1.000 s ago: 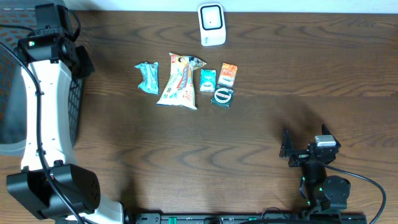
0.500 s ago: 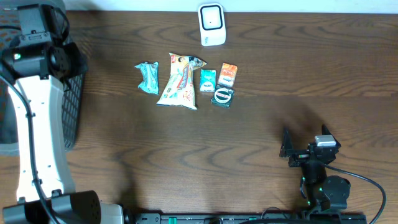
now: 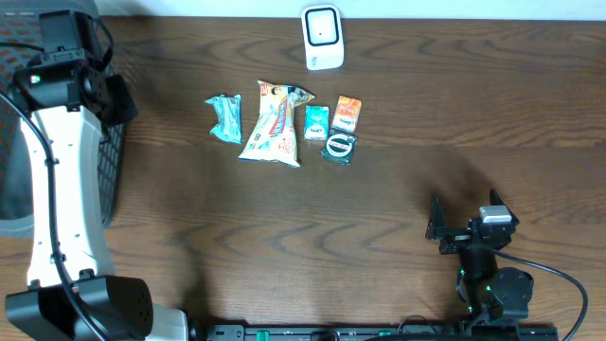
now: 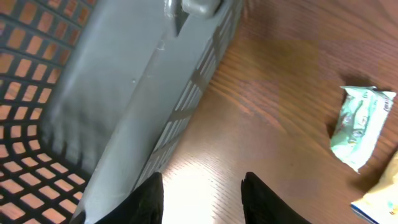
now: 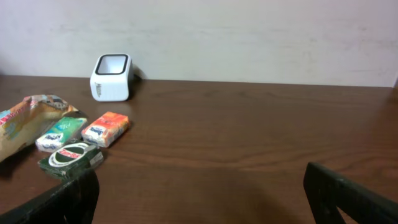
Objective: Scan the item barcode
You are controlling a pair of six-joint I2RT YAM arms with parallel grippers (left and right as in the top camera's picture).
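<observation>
Five small items are laid in a loose row on the brown wood table (image 3: 398, 104), near the far edge & a bit L of the middle. From L to R:

- A teal packet (image 3: 225, 117), crinkled, w/ pale print.
- A big snack bag (image 3: 273, 123), yellow-white w/ a red & blue strip down it, laid flat & a bit tilted.
- A small green packet (image 3: 315, 122).
- An orange packet (image 3: 347, 113) w/ a white patch.
- A dark packet (image 3: 339, 147) w/ a white ring on top, set just in front of the green & orange ones.

The green, orange & dark ones are bunched close, just beside the bag. The teal one is set a little apart from the bag. The print is too small to be read.

The scanner (image 3: 322, 37), a white box w/ a dark window, is stood behind the row at the far edge.

The L gripper (image 4: 202, 199) is held over the table, just beside the gray mesh basket (image 4: 124, 106) at the L side. Its fingers are parted part-way & nothing is held btwn them. The teal packet is seen well apart from it.

The R gripper (image 5: 199, 199) is seen low at the near R side, well apart from the items. Its fingers are spread wide & nothing is held.
</observation>
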